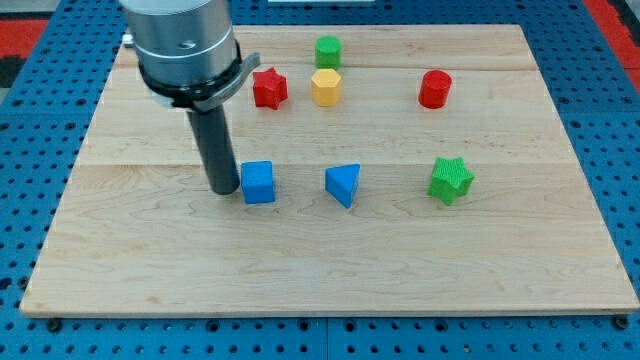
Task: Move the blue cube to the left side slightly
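The blue cube (259, 182) sits on the wooden board (330, 260) left of centre. My tip (224, 189) stands just to the view's left of the cube, very close to its left face or touching it; I cannot tell which. A blue triangular block (343, 184) lies to the cube's right.
A green star block (451, 180) lies at the right. Near the view's top are a red star block (269, 88), a yellow hexagonal block (326, 87), a green cylinder-like block (328, 51) and a red cylinder (435, 89). Blue pegboard surrounds the board.
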